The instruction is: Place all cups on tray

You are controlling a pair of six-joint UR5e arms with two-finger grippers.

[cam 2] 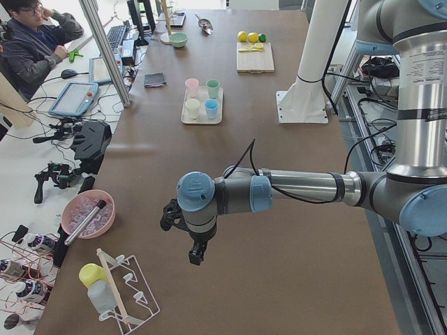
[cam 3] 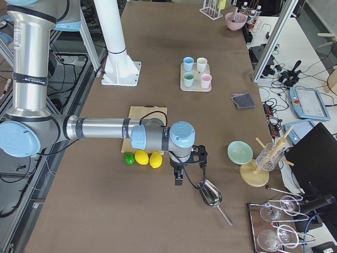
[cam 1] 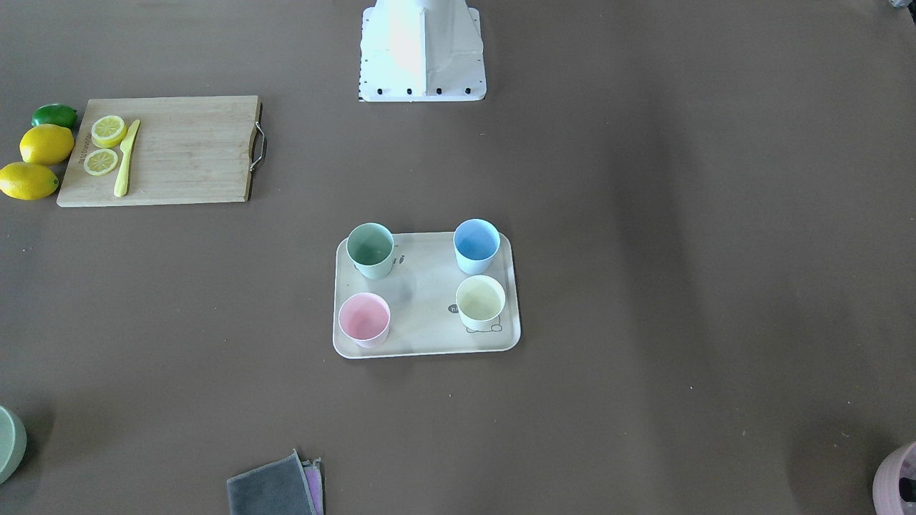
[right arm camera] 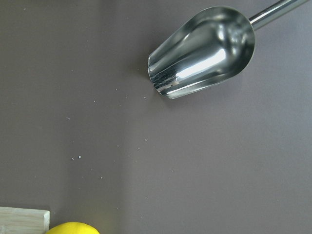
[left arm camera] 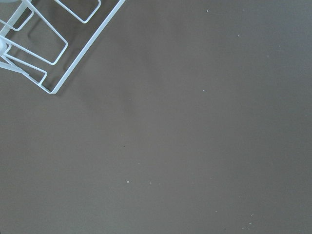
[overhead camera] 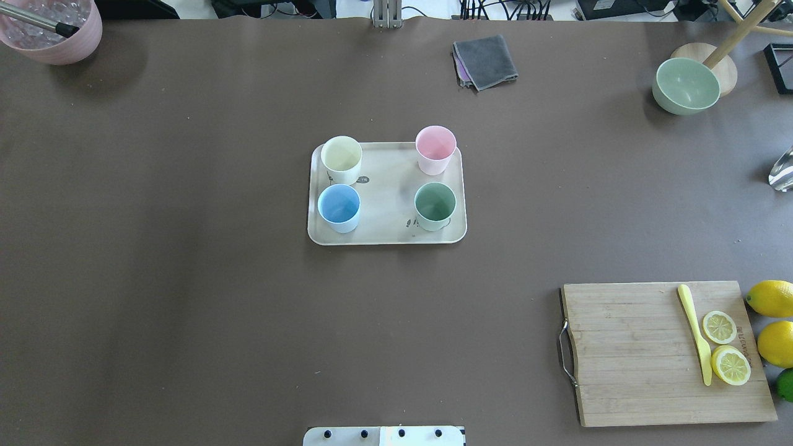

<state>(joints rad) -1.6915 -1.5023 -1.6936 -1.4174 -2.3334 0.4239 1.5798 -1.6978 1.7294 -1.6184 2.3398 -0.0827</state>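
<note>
The cream tray (overhead camera: 387,192) lies at the table's middle. All four cups stand upright on it, one near each corner: cream-yellow (overhead camera: 341,156), pink (overhead camera: 435,146), light blue (overhead camera: 339,205) and mint green (overhead camera: 435,204). My left gripper (cam 2: 197,257) shows only in the exterior left view, low over bare table far from the tray; I cannot tell whether it is open or shut. My right gripper (cam 3: 178,182) shows only in the exterior right view, beside the lemons at the other end; I cannot tell its state either.
A wooden cutting board (overhead camera: 644,353) holds lemon slices and a yellow knife, with lemons (overhead camera: 771,298) beside it. A green bowl (overhead camera: 686,85), a grey cloth (overhead camera: 485,61) and a pink container (overhead camera: 52,37) stand along the far edge. A metal scoop (right arm camera: 204,48) and a wire rack (left arm camera: 44,44) lie near the wrists.
</note>
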